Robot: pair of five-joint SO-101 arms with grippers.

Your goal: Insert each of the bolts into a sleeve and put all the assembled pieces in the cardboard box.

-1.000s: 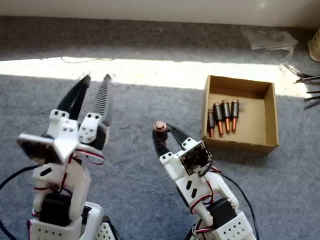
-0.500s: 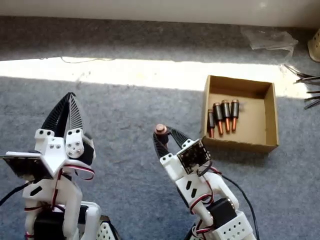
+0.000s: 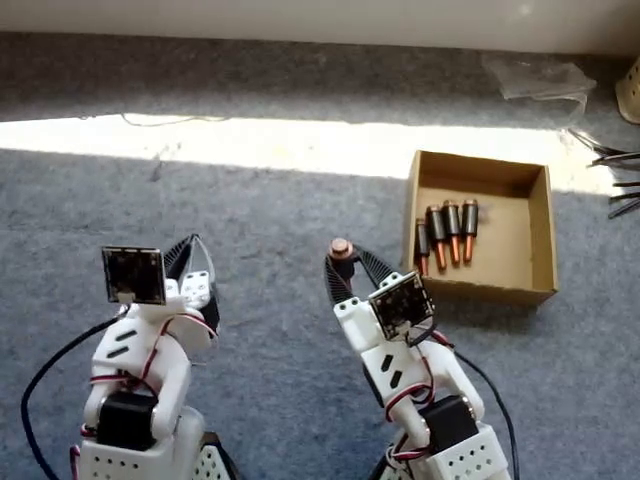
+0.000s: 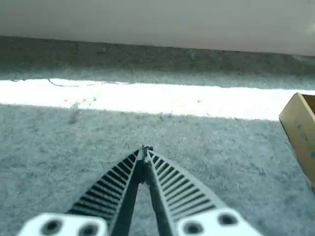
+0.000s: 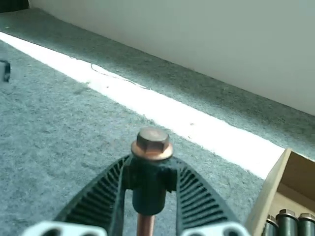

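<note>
- The right claw point(image 3: 342, 258) is closed tight on a dark sleeve point(image 5: 147, 191) with a copper bolt point(image 5: 151, 143) through it. The bolt head sits above the fingers and the shank pokes out below.
- This piece is held upright above the grey mat point(image 3: 270, 210). It is near the cardboard box point(image 3: 478, 288) but outside it, on the side of the box that faces the left arm.
- Four finished pieces point(image 3: 445, 235) lie side by side inside the box, in the half nearest the held piece.
- The left claw point(image 4: 144, 156) is fully closed with nothing in it. It is well away from the box, farther from it than the right claw.
- Risk: the fingers press only on the sleeve, so the bolt probably just hangs by its head. If the wrist tips far over on the way to the box, the bolt could slide out.
- Risk: the shank hangs below the fingers. If the piece is carried too low, the shank could catch the near wall of the box and twist the piece in the grip.
- Risk: the box looks light, so a knock from the claw could push it across the mat.
- Risk: if the piece is let go from high above the box, it could land on the four pieces, bounce, and come apart.
</note>
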